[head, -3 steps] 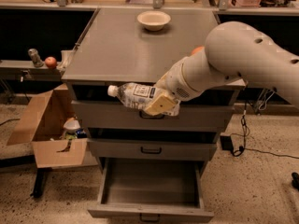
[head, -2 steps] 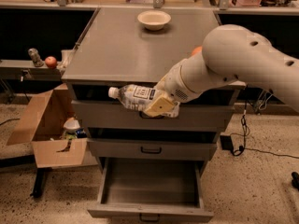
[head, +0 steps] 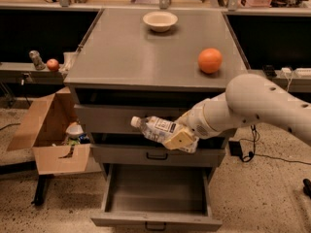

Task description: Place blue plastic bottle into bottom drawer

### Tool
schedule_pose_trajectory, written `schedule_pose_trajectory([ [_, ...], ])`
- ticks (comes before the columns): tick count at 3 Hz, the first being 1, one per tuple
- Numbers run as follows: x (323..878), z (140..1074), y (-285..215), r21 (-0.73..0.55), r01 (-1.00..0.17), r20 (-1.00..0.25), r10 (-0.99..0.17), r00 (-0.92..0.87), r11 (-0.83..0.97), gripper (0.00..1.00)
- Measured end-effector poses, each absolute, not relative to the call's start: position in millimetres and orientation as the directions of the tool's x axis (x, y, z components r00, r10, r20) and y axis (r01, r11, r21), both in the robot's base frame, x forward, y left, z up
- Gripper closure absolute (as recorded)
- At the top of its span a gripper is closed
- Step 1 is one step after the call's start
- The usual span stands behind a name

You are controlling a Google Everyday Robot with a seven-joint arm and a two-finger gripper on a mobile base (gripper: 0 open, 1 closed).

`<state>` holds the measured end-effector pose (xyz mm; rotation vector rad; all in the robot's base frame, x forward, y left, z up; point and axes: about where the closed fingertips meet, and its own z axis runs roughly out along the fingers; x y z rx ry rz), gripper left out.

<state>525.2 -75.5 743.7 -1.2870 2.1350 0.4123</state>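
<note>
The blue plastic bottle (head: pixel 156 127) is clear with a white cap and a white label. It lies nearly level in the air in front of the cabinet's upper drawers, cap pointing left. My gripper (head: pixel 181 139) is shut on the bottle's right end, with a tan finger pad (head: pixel 178 140) across it. The white arm reaches in from the right. The bottom drawer (head: pixel 154 221) is pulled open below the bottle, and its grey inside is bare. The bottle hangs well above it.
On the grey cabinet top (head: pixel 121 57) stand a white bowl (head: pixel 160 20) at the back and an orange (head: pixel 210 60) at the right. An open cardboard box (head: pixel 48 130) sits on the floor at the left. A shelf at the left holds a small red fruit (head: pixel 52 64).
The arm has swung right and down with the bottle, uncovering the orange. The bottle now sits lower, in front of the middle drawers.
</note>
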Motion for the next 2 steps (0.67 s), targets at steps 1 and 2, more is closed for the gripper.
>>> schedule_pose_trajectory([
  [1,508.1,688.9,-94.9,0.065,-0.847,-0.623,-0.641,-0.448,0.527,1.0],
  [2,508.1,682.9,-97.7,0.07,-0.845,-0.623,-0.638,-0.452,0.531,1.0],
])
